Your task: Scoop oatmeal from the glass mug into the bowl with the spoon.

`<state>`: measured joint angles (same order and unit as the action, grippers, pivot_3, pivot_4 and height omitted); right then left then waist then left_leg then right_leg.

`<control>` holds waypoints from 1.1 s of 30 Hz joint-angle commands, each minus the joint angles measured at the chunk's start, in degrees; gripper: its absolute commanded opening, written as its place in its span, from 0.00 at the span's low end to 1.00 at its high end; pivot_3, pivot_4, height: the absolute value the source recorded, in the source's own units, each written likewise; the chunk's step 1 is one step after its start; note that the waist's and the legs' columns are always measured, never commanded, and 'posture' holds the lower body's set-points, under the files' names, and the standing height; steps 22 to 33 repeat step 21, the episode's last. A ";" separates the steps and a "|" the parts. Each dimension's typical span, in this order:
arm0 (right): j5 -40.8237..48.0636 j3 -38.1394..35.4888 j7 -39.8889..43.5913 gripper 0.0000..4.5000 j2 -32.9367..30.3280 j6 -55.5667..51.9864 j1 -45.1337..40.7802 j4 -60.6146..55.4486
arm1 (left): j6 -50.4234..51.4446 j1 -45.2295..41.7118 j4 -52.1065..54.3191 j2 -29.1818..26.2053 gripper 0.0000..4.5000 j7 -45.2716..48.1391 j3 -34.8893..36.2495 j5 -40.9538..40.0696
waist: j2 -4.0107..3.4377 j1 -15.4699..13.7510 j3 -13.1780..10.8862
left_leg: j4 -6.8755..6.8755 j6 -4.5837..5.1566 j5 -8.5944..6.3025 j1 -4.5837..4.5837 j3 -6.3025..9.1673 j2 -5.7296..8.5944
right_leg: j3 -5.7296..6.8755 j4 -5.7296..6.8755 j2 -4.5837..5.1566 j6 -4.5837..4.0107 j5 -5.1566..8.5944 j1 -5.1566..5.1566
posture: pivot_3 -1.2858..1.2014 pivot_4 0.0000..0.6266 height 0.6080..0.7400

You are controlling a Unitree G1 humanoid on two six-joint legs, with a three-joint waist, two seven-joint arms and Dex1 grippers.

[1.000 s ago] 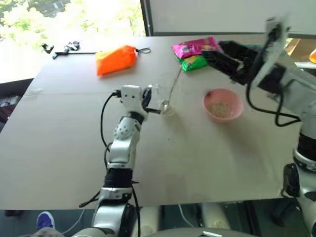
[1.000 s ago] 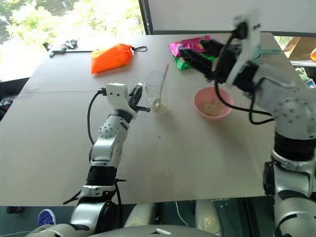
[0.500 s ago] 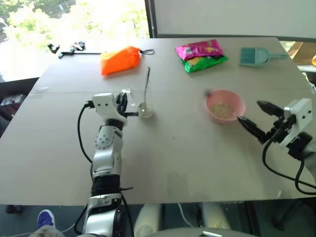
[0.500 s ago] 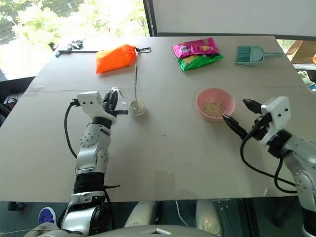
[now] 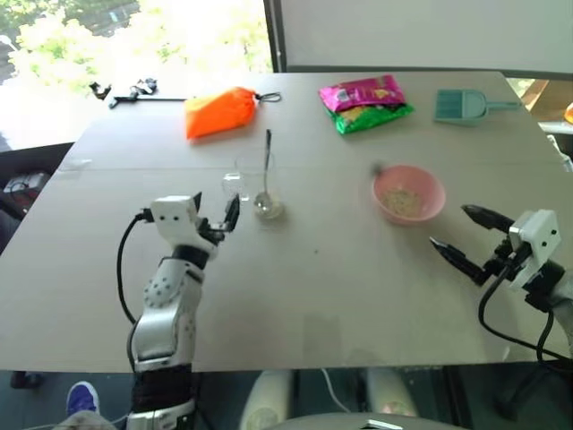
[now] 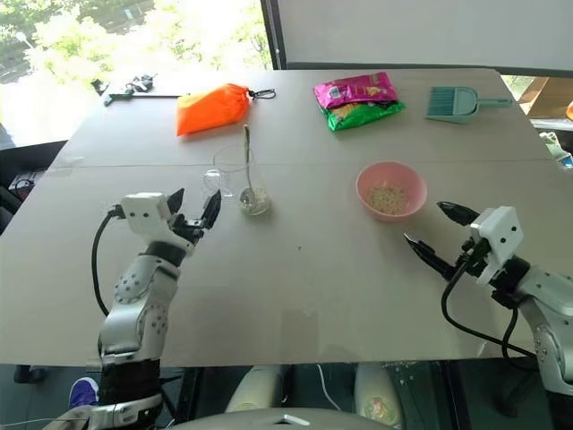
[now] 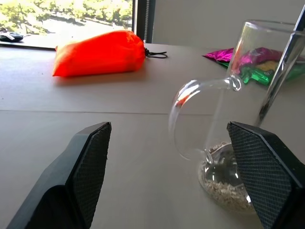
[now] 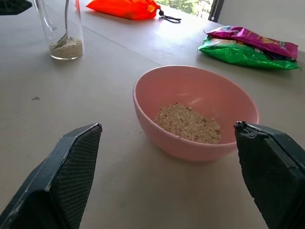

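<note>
The spoon (image 6: 246,166) stands upright in the glass mug (image 6: 235,179); both hands (image 6: 192,210) (image 6: 436,235) gape, holding nothing.

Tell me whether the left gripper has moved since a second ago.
Yes. The left gripper has let go of the glass mug and drawn back toward the table's near edge, jaws open.

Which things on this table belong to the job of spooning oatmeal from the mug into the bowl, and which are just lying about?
Part of the job:
- glass mug
- spoon, standing in the mug
- oatmeal, some in the bowl, some in the mug
- pink bowl

Lying about:
- orange pouch
- pink and green snack packets
- teal dustpan
- black tool at the far edge
</note>
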<state>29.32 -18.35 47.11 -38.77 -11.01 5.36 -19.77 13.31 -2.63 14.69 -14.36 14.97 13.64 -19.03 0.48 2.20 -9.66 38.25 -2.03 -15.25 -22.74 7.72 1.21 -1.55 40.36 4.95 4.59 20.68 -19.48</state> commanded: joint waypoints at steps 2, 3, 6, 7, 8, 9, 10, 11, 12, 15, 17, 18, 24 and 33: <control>2.65 -4.23 2.38 1.00 -2.19 -0.41 1.97 -1.85 | 3.25 7.04 8.01 -3.91 0.90 2.89 3.44 -3.39 | 0.00 -0.06 0.00 | -0.06 0.00 0.00 0.00 0.01 -0.03 | 0.01 -0.07 -0.01 0.00 0.00 0.01 | 0.52 0.24 1.00; 2.98 -4.79 3.42 1.00 -2.62 -0.23 3.14 -2.14 | 3.90 9.17 9.23 -4.80 0.90 3.44 3.74 -3.45 | 0.00 -0.12 0.00 | -0.11 0.01 -0.01 0.01 0.02 -0.03 | 0.03 -0.11 -0.01 0.00 0.00 0.03 | 0.52 0.24 1.00; 3.09 -6.46 8.49 1.00 -3.67 2.90 7.28 -2.24 | -0.04 14.30 10.85 -6.61 0.90 8.93 5.55 -5.51 | -0.01 -0.25 0.00 | -0.17 0.16 -0.09 0.01 0.03 -0.04 | 0.05 -0.28 -0.01 0.00 0.00 0.08 | 0.52 0.24 1.00; 3.47 -7.23 10.32 1.00 -3.97 3.77 8.88 -2.07 | 0.83 16.28 11.96 -7.52 0.90 11.15 6.75 -7.96 | -0.01 -0.30 0.00 | -0.18 0.21 -0.13 0.01 0.03 -0.04 | 0.07 -0.37 -0.01 0.01 -0.01 0.11 | 0.52 0.24 1.00; 4.29 -8.00 11.67 1.00 -4.21 3.74 10.14 -2.02 | 1.12 18.22 12.86 -8.57 0.90 12.89 7.82 -9.15 | -0.02 -0.34 0.00 | -0.19 0.21 -0.13 0.01 0.03 -0.04 | 0.07 -0.42 0.00 0.02 -0.01 0.13 | 0.52 0.24 1.00; 5.45 -8.88 12.09 1.00 -4.24 2.90 11.01 -2.02 | 1.05 19.95 13.41 -9.19 0.90 14.44 8.93 -10.65 | -0.02 -0.37 0.00 | -0.23 0.21 -0.14 0.01 0.01 -0.05 | 0.07 -0.47 0.01 0.02 -0.01 0.14 | 0.52 0.24 1.00; 6.71 -9.83 12.20 1.00 -4.34 1.81 11.73 -2.27 | 1.16 21.83 13.95 -10.05 0.90 16.28 10.14 -12.39 | -0.02 -0.40 0.00 | -0.24 0.21 -0.14 0.01 0.01 -0.05 | 0.06 -0.50 0.02 0.02 -0.01 0.16 | 0.52 0.24 1.00; 7.39 -10.63 12.53 1.00 -4.68 1.13 12.35 -2.54 | 1.54 23.52 14.41 -10.91 0.90 17.79 11.32 -13.89 | -0.02 -0.38 -0.01 | -0.25 0.22 -0.15 0.05 0.01 -0.05 | 0.06 -0.50 0.02 0.01 -0.01 0.19 | 0.52 0.24 1.00; 7.40 -11.45 12.82 1.00 -5.16 0.90 13.08 -2.92 | 2.28 25.28 14.71 -12.15 0.90 19.07 12.77 -14.99 | -0.04 -0.36 0.00 | -0.28 0.23 -0.15 0.07 0.00 -0.08 | 0.06 -0.51 0.02 0.01 -0.01 0.20 | 0.52 0.24 1.00; 7.76 -13.20 13.10 1.00 -6.53 -0.62 14.36 -3.83 | 4.20 28.28 14.98 -14.95 0.90 21.38 16.21 -17.98 | -0.07 -0.39 -0.02 | -0.42 0.25 -0.17 0.30 -0.03 -0.09 | 0.05 -0.54 0.02 0.01 -0.01 0.35 | 0.52 0.24 1.00; 7.93 -13.80 12.61 1.00 -7.18 -1.76 14.70 -4.57 | 4.84 29.13 14.70 -16.31 0.90 22.38 18.18 -19.41 | -0.07 -0.49 -0.02 | -0.51 0.25 -0.17 0.37 -0.04 -0.10 | 0.05 -0.55 0.02 0.01 -0.01 0.38 | 0.52 0.24 1.00; 8.06 -13.94 12.22 1.00 -7.32 -2.45 14.65 -4.98 | 5.16 29.16 14.51 -16.71 0.90 22.70 18.85 -20.08 | -0.07 -0.52 -0.02 | -0.52 0.26 -0.17 0.37 -0.04 -0.10 | 0.06 -0.55 0.01 0.01 -0.01 0.38 | 0.52 0.24 1.00; 7.74 -13.32 11.14 1.00 -7.58 -3.89 13.96 -5.88 | 5.89 28.92 14.45 -17.39 0.90 23.01 19.23 -20.80 | -0.06 -0.56 -0.02 | -0.52 0.26 -0.17 0.38 -0.05 -0.10 | 0.06 -0.58 0.01 0.01 -0.01 0.40 | 0.52 0.24 1.00; 7.74 -13.32 11.14 1.00 -7.58 -3.89 13.96 -5.88 | 5.89 28.92 14.45 -17.39 0.90 23.01 19.23 -20.80 | -0.06 -0.56 -0.02 | -0.52 0.26 -0.17 0.38 -0.05 -0.10 | 0.06 -0.58 0.01 0.01 -0.01 0.40 | 0.52 0.24 1.00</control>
